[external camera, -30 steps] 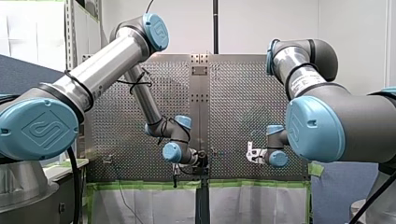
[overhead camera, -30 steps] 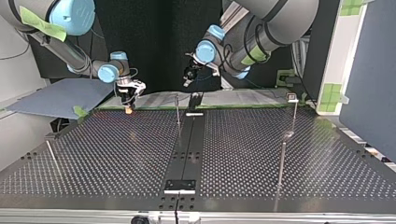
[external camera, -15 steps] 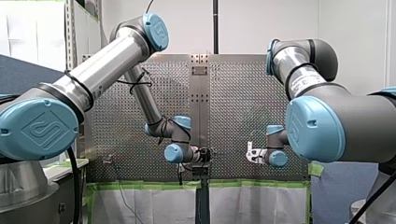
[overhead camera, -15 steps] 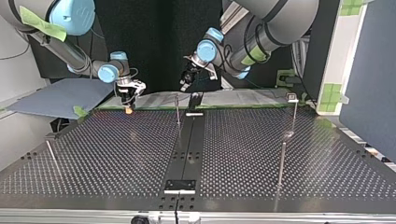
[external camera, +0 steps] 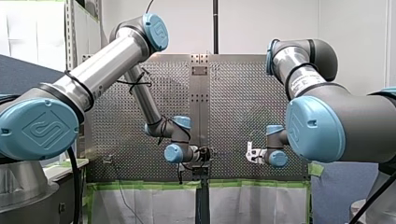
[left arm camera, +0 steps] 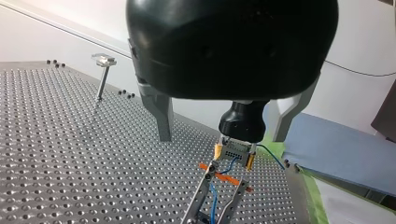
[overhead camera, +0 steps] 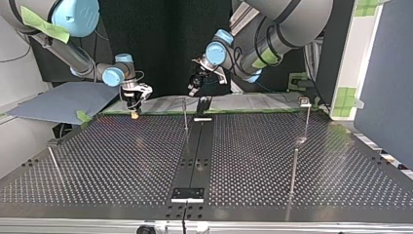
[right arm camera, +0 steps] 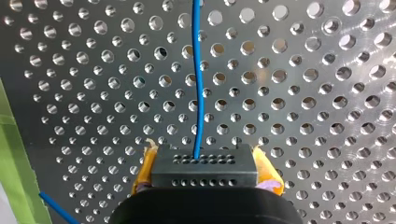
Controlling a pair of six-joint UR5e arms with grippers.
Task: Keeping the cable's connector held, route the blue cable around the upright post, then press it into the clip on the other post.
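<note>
In the front and top views, my left gripper [external camera: 205, 154] and my right gripper [external camera: 250, 155] sit apart by the perforated table's [external camera: 233, 93] edge. In the left wrist view, my left gripper's metal fingers [left arm camera: 161, 116] stand wide apart and hold nothing, while ahead my right gripper's yellow pads [left arm camera: 217, 151] clamp the connector [left arm camera: 233, 150], with the blue cable [left arm camera: 213, 205] trailing from it. In the right wrist view, the connector sits squeezed between those pads and the cable runs straight away over the table.

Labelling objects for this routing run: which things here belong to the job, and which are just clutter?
Job:
blue cable
connector, gripped by my right gripper
my left gripper, open
thin post
clip-topped post

Lying about:
blue-grey sheet
green tape
</note>
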